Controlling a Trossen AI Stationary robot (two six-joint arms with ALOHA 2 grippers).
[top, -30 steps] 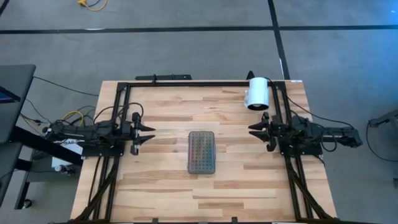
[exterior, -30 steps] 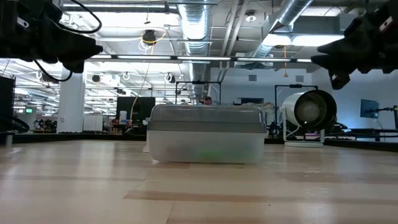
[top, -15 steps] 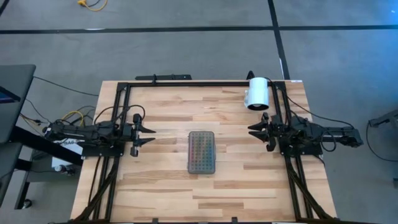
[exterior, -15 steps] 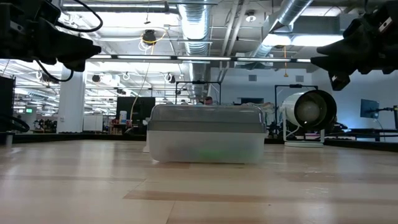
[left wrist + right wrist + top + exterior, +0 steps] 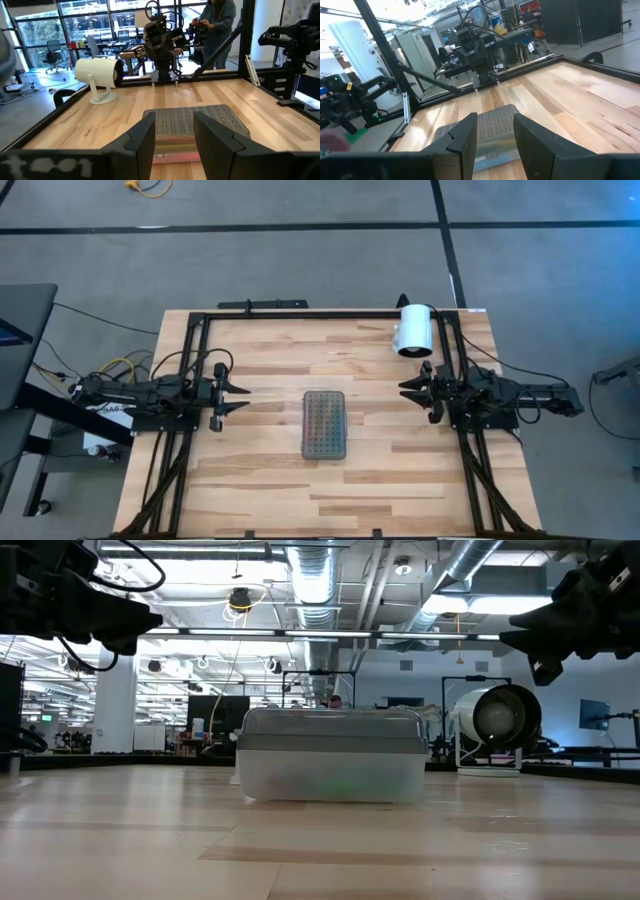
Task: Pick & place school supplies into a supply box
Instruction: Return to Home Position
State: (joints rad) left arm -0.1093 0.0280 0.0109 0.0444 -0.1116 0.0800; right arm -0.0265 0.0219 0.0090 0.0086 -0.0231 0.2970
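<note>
I am holding my left gripper (image 5: 244,397) raised over the left side of the pale wooden plank table (image 5: 260,480). Its two dark fingers are spread apart and grasping nothing. My right gripper (image 5: 403,388) is hovering over the right side in the same way, with its fingers parted and empty, and it is facing the left one across the table.

Between them, well apart from both, the small clear plastic supply box (image 5: 324,424) is lying flat at the middle of the table. Its greyish dotted lid (image 5: 197,119) is sitting closed on top. Coloured school supplies (image 5: 175,152) are showing through the clear wall as pink and yellow strips inside the box.

A white cylinder on a stand (image 5: 413,330) is resting near the far right corner, beside my right arm. Beyond the table, a person in a grey top (image 5: 218,25) is standing in the room.
</note>
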